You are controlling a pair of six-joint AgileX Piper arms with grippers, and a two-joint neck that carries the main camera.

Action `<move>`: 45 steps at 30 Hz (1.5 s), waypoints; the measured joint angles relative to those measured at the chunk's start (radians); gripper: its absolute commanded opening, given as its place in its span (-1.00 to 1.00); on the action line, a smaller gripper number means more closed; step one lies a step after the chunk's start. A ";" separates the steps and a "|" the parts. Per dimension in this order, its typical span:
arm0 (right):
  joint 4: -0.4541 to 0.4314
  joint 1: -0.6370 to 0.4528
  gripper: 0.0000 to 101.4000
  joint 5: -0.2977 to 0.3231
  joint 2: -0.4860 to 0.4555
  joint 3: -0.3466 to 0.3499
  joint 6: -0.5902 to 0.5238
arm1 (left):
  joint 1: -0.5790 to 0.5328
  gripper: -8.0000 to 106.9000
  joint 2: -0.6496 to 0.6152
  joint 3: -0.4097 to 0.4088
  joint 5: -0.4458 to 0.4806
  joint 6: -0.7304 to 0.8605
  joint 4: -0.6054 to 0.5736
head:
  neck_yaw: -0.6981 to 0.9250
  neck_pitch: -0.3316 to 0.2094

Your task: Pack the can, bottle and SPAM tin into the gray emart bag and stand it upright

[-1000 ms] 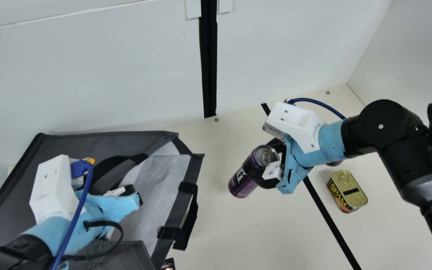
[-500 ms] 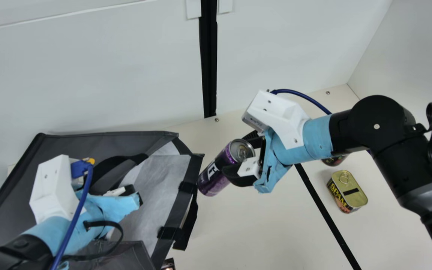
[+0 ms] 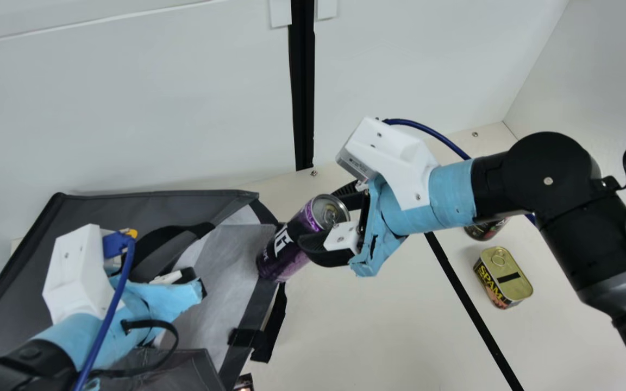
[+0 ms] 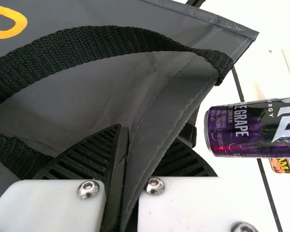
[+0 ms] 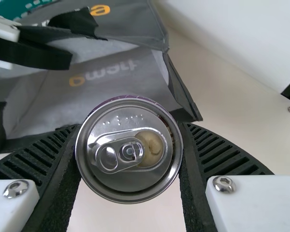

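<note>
The right gripper [image 3: 319, 218] has its fingers parted just by the width of the purple can [image 3: 286, 254] and grips it near its lidded end; the can tilts, its base pointing away from the palm and over the rim of the gray emart bag [image 3: 133, 203], though whether they touch I cannot tell. The left gripper [image 3: 158, 298] is closed on the bag's fabric edge. Well apart from both, the SPAM tin [image 3: 504, 277] sits on the worktop [image 3: 367, 331], with a partly hidden dark container [image 3: 484, 230] between it and the back right corner.
</note>
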 measured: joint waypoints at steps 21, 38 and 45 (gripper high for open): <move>0.127 -0.017 -1.00 -0.005 0.003 0.023 -0.002 | 0.000 -1.00 0.000 0.000 0.000 0.000 0.000 | -0.002 0.000; 0.191 -0.067 -1.00 -0.001 0.024 0.078 -0.058 | 0.000 -1.00 0.000 0.000 0.000 0.000 0.000 | 0.000 0.000; 0.207 -0.071 -1.00 -0.002 0.028 0.101 -0.069 | 0.000 -1.00 0.000 0.000 0.000 0.000 0.000 | 0.000 0.000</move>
